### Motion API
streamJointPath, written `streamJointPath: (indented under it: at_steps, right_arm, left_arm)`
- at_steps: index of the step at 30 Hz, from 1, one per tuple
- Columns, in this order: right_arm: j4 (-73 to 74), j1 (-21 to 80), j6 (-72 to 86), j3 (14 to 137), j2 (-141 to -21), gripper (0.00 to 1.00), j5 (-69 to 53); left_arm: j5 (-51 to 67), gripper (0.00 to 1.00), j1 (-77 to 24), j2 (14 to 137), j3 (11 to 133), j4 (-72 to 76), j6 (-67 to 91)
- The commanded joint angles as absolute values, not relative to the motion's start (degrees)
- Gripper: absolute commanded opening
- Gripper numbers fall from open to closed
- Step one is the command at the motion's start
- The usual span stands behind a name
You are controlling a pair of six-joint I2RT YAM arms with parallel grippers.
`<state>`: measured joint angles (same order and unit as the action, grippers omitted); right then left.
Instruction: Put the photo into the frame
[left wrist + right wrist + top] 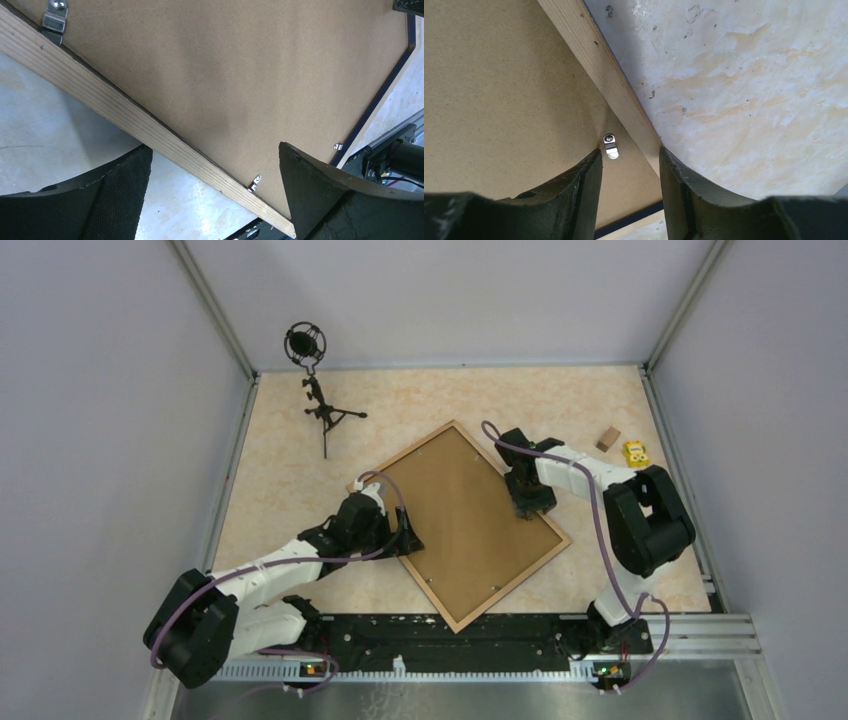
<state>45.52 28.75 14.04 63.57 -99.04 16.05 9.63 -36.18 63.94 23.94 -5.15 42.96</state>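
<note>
The frame lies back-up and turned like a diamond on the table, its light wood rail around a plain brown backing board. The photo is hidden. My left gripper is at the frame's lower left rail, wide open; in the left wrist view one finger is over the table and the other over the board, near a small metal clip. My right gripper is on the right rail, partly open, straddling it beside another clip with nothing clamped.
A microphone on a small tripod stands at the back left. A little wooden block and a yellow object lie at the back right. Grey walls enclose the table on three sides; a metal mounting rail runs along the near edge.
</note>
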Motion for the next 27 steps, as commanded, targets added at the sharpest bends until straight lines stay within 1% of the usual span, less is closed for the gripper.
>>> streamJointPath:
  at_steps: [1,12,13,15,18,24,25,27]
  right_arm:
    - [44.5,29.1,13.6,64.4,-100.5,0.45,17.9]
    - [44.2,29.1,12.8,64.0,-100.3,0.34,18.8]
    - [43.7,29.1,12.8,63.9,-100.5,0.32,18.8]
    - [42.8,29.1,12.5,64.0,-101.0,0.24,18.8]
    - [42.1,29.1,12.2,64.0,-101.9,0.19,19.3]
    - [40.9,29.1,11.1,63.1,-102.0,0.14,19.6]
    - [41.4,29.1,11.1,63.3,-101.8,0.15,19.5]
    - [43.6,29.1,11.8,64.5,-101.2,0.2,19.5]
  left_arm:
    - [9.8,0.98,-36.0,62.8,23.1,-3.7,42.3]
    - [10.2,0.98,-35.9,63.8,23.4,-3.0,42.4]
    - [10.2,0.98,-35.9,63.8,23.4,-3.0,42.4]
    - [10.2,0.98,-35.9,63.8,23.4,-3.0,42.4]
    - [10.1,0.98,-35.9,63.7,23.4,-3.3,42.4]
    - [9.9,0.98,-35.9,63.4,23.2,-3.6,42.3]
    - [9.9,0.98,-35.8,63.4,23.2,-3.6,42.3]
    - [9.9,0.98,-35.8,63.3,23.3,-3.7,42.3]
